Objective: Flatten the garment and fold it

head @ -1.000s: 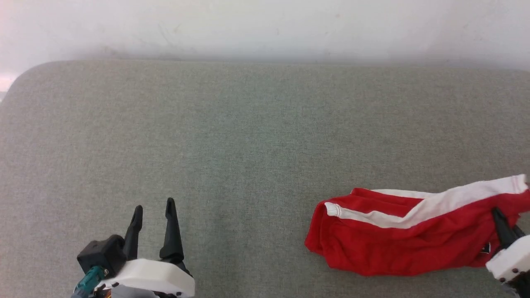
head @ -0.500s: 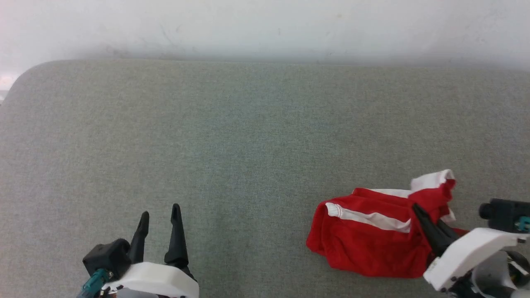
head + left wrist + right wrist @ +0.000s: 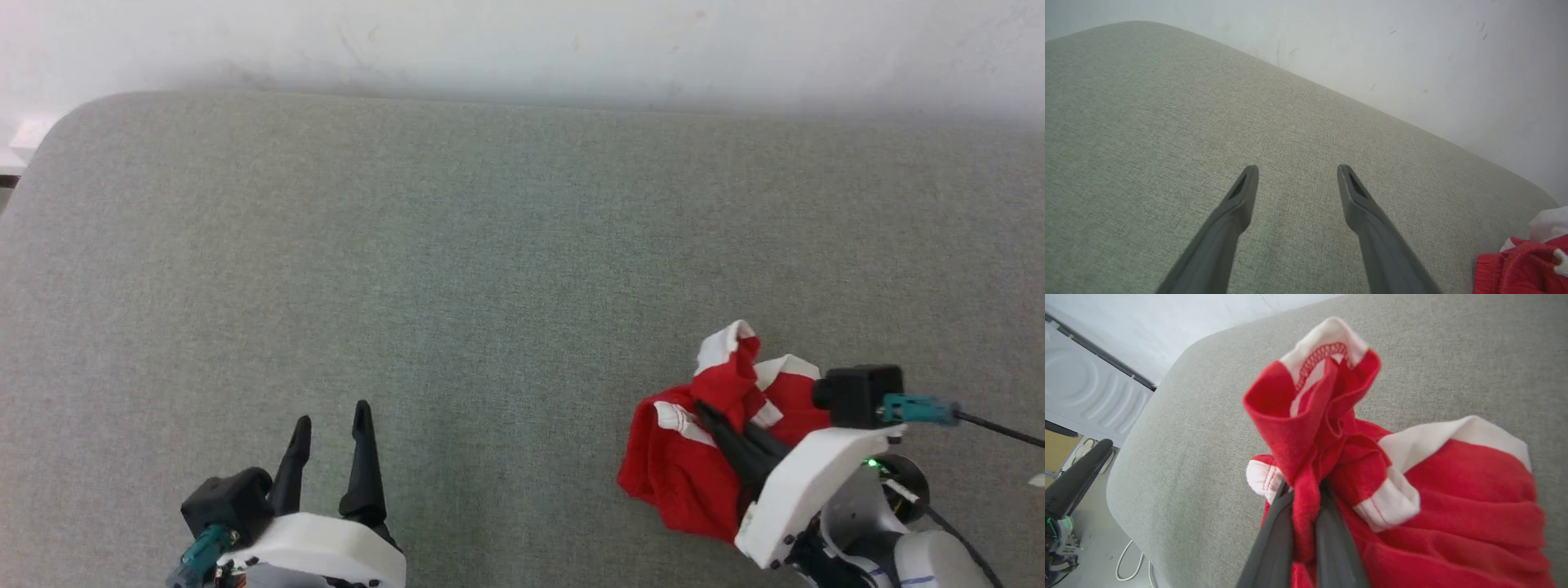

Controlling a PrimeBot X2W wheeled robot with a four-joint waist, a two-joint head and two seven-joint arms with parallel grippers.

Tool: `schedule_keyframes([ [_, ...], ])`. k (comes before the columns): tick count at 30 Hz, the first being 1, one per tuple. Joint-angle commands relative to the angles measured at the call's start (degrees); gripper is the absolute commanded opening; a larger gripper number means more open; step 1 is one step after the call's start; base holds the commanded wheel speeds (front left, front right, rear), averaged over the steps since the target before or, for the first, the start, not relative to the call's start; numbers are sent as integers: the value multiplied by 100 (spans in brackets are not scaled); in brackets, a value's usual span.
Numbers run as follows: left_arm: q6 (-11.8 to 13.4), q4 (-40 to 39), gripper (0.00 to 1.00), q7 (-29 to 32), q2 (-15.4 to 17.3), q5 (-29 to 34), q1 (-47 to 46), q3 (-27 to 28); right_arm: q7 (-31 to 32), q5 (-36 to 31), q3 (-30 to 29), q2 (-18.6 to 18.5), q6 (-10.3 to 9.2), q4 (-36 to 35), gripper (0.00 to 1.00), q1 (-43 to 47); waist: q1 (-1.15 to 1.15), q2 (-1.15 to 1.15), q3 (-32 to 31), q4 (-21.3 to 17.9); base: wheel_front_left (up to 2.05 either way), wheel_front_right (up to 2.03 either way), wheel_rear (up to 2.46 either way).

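Grey padded surface (image 3: 490,245). At seven o'clock, the left gripper (image 3: 332,413) hovers with jaws apart, empty. At four o'clock, the garment (image 3: 673,482) lies bunched, the right gripper (image 3: 707,412) clamped on a raised fold. Light, limp cloth, likely to slump; white-trimmed hem corners look best to grasp.

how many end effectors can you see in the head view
2. The left end effector is at lower left, open above the grey cushion, apart from the garment. The right end effector is at lower right, shut on a bunched fold of the garment.
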Motion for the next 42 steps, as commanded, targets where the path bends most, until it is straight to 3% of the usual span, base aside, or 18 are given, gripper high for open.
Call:
schedule_keyframes([
  [1,-38,37,100,-40,-30,-19,-113,-16,14,-59,69,1,-4,83,0,-113,0,0,17,18,0,0,0],
  [9,-124,193,100,-79,-131,-49,-186,-59,-31,-196,464,1,-4,853,0,-386,0,0,47,73,0,0,0],
  [15,-188,322,100,-98,-194,-63,-248,-101,40,-457,609,1,-4,1536,9,-497,0,0,18,77,0,0,0],
  [17,-203,356,100,-104,-208,-70,-259,-106,90,-610,653,1,-4,1724,26,-540,0,0,4,65,0,0,0],
  [18,-209,370,100,-107,-214,-74,-261,-105,115,-662,680,1,-4,1785,40,-560,0,0,-1,57,0,0,0],
  [19,-218,384,100,-110,-219,-80,-262,-105,124,-712,716,1,-4,1814,84,-585,0,0,-3,46,0,0,0],
  [20,-227,398,100,-111,-223,-88,-264,-106,129,-748,760,1,-4,1820,100,-607,0,0,-7,33,0,0,0],
  [26,-265,469,100,-125,-230,-138,-226,-85,324,-465,1169,1,-4,1496,100,-654,0,0,-79,-92,0,0,0],
  [31,-268,482,100,-129,-209,-179,-167,-55,593,-347,1219,1,-4,791,100,-577,0,0,-167,-206,0,0,0],
  [36,-261,445,100,-116,-165,-189,-114,-50,809,-391,851,1,-4,104,100,-326,0,0,-196,-288,0,0,0],
  [42,-237,366,100,-69,-102,-182,-78,-63,973,-589,-146,1,-4,-897,100,224,0,0,-166,-373,0,0,0],
])
